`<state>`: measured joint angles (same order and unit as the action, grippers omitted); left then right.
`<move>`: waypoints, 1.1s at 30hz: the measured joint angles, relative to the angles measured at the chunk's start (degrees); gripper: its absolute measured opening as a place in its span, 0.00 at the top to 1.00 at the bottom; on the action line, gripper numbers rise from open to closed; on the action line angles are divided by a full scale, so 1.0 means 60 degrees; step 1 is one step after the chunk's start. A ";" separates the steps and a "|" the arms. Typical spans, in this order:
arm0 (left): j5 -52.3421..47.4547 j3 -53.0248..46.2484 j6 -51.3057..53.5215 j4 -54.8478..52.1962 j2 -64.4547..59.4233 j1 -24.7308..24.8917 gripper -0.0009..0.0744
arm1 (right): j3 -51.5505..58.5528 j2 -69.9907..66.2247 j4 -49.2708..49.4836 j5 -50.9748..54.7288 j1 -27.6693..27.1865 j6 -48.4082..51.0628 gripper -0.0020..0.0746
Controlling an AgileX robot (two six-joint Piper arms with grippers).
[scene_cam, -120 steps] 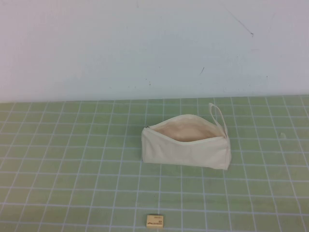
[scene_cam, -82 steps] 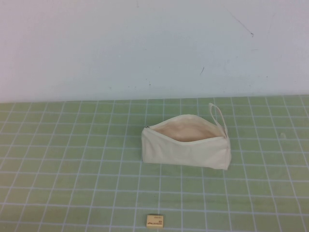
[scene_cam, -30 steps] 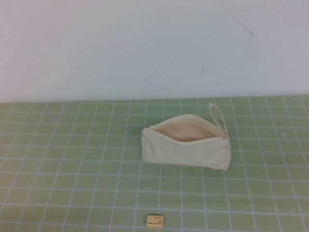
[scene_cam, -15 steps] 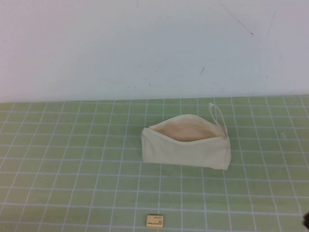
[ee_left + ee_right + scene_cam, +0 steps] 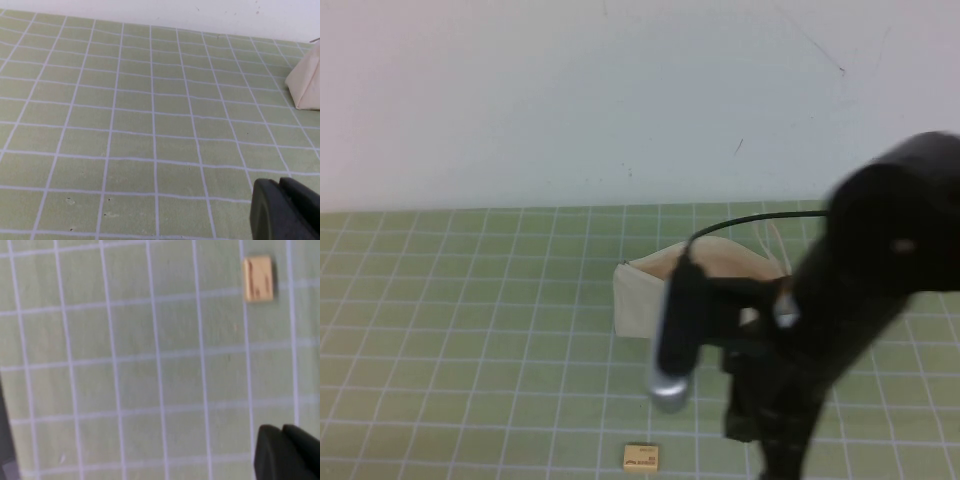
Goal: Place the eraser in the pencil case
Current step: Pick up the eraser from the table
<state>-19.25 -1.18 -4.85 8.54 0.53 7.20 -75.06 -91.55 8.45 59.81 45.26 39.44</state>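
Eraser (image 5: 640, 457) lies loose on the desk (image 5: 470, 330), in front of the open pencil case (image 5: 650, 295).
Likely light and stiff — pinch its short sides. Right hand (image 5: 287, 452) nearby, left hand (image 5: 285, 207) parked; both look closed.

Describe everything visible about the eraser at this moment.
The eraser is a tiny tan rectangular block with dark printed marks on its upper face. It lies flat on the green gridded mat, at the near edge of the high view, well apart from the cream pencil case farther back. Nothing touches it. The right arm hangs above the mat to its right; the right end effector shows only at the edge of its wrist view, away from the eraser. The left end effector is nowhere near it.
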 joint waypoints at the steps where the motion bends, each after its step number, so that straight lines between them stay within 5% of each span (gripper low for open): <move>1: 0.0000 0.0000 0.0000 0.0000 0.0000 0.0000 0.99 | -0.0252 -0.0375 0.0000 -0.0023 0.0098 0.0093 0.94; 12: 0.0000 0.0000 0.0000 0.0000 0.0000 0.0000 0.99 | -0.1120 -0.2771 0.0128 -0.1269 0.0235 0.0602 0.40; 33: 0.0000 0.0000 0.0000 0.0000 0.0000 0.0000 0.99 | -0.3139 -0.5544 0.0184 -0.1526 0.0409 -0.0205 0.35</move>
<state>-19.25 -1.18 -4.85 8.54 0.53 7.20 -93.90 -124.82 9.56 50.66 47.71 38.21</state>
